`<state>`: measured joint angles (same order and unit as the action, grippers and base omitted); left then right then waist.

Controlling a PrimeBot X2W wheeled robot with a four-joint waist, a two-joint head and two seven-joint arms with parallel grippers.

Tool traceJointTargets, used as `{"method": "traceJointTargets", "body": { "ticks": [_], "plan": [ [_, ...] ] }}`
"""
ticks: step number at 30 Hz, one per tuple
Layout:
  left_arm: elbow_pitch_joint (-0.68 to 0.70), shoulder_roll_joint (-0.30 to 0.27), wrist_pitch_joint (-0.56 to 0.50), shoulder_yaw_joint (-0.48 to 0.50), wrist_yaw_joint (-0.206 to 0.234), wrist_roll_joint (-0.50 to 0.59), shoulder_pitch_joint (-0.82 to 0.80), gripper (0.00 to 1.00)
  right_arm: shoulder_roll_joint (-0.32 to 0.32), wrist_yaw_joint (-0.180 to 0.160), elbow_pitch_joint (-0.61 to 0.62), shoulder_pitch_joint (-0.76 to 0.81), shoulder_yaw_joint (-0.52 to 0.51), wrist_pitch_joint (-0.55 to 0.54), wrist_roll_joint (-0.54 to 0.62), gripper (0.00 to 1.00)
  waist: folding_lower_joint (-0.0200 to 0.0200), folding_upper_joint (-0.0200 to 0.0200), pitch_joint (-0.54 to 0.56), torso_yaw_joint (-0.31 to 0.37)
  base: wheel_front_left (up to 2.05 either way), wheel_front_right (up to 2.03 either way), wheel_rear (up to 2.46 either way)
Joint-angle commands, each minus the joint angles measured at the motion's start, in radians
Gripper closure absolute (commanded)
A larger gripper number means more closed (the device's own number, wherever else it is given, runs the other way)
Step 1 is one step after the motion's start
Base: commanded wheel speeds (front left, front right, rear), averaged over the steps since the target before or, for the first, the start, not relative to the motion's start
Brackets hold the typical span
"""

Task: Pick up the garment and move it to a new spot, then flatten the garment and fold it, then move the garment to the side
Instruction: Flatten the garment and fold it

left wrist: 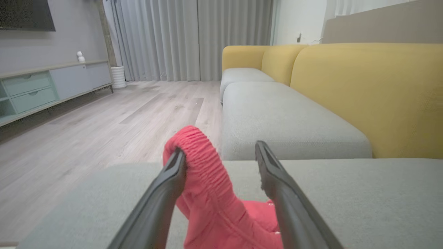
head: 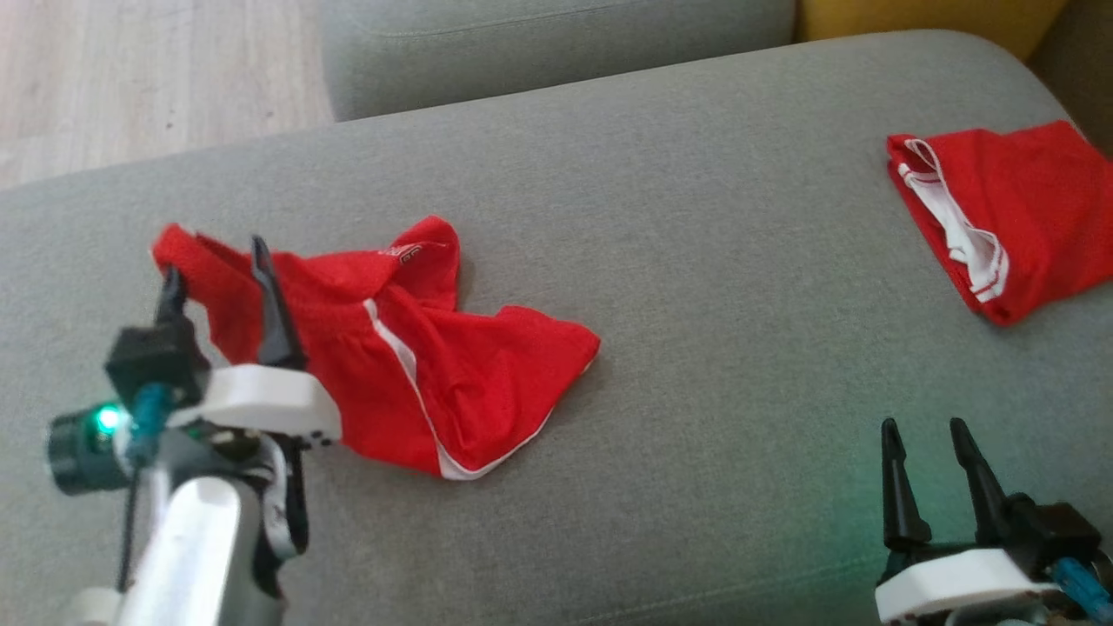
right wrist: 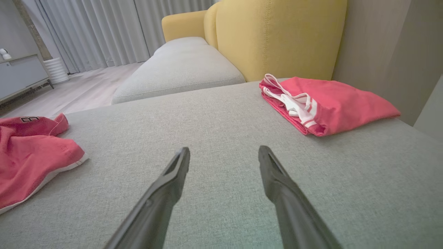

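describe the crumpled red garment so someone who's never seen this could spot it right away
Start at the big grey sofa cushion and look to its left half. The crumpled red garment lies there loose and rumpled, with a white stripe and hem; the other red garment, far right, is neatly folded.

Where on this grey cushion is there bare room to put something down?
The widest bare patch of the grey cushion lies between the crumpled red garment and the folded red garment, down to the right gripper. It is crowded at the left, where the open left gripper straddles the crumpled garment's waistband.
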<state>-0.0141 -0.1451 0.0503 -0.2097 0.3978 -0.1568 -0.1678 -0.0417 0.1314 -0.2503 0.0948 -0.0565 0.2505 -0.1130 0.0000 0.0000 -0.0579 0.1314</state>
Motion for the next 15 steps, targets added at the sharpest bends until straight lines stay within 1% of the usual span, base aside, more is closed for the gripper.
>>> {"method": "traceJointTargets", "body": {
  "ticks": [1,5,6,7,8,11,12,15],
  "plan": [
    [0.060,-0.032,-0.014,0.043,0.010,0.012,-0.053,0.00,-0.009,-0.001,0.032,-0.010,0.020,0.011,0.008,0.00,0.0000,0.0000,-0.002,0.005,0.00,0.00,0.00],
    [0.141,-0.072,-0.103,0.060,0.010,0.012,-0.033,0.00,-0.009,-0.001,0.034,-0.006,0.014,0.011,0.009,0.00,0.0000,0.0000,-0.003,0.011,0.00,0.00,0.00],
    [0.157,-0.086,-0.132,0.064,0.004,0.007,-0.021,0.00,-0.009,-0.001,0.035,-0.006,0.013,0.011,0.010,0.00,0.0000,0.0000,-0.003,0.012,0.00,0.00,0.00],
    [0.189,-0.112,-0.193,0.071,-0.010,-0.008,0.009,0.00,-0.009,-0.001,0.036,-0.005,0.009,0.011,0.010,0.00,0.0000,0.0000,-0.005,0.010,0.00,0.00,0.00],
    [0.203,-0.129,-0.227,0.070,-0.021,-0.014,0.028,0.00,-0.009,-0.001,0.037,-0.005,0.007,0.011,0.010,0.00,0.0000,0.0000,-0.005,0.009,0.00,0.00,0.00],
    [0.255,-0.162,-0.319,0.072,-0.050,-0.050,0.089,0.00,-0.009,-0.001,0.039,-0.003,-0.002,0.011,0.011,0.00,0.0000,0.0000,-0.008,0.001,0.00,0.00,0.00],
    [0.272,-0.171,-0.342,0.073,-0.058,-0.062,0.108,0.00,-0.009,-0.001,0.040,-0.002,-0.004,0.011,0.010,0.00,0.0000,0.0000,-0.008,-0.003,0.00,0.00,0.00],
    [0.314,-0.206,-0.386,0.085,-0.065,-0.066,0.158,0.00,-0.009,-0.001,0.040,-0.001,-0.003,0.011,0.006,0.00,0.0000,0.0000,-0.012,-0.014,0.00,0.00,0.00]
  ]
}}
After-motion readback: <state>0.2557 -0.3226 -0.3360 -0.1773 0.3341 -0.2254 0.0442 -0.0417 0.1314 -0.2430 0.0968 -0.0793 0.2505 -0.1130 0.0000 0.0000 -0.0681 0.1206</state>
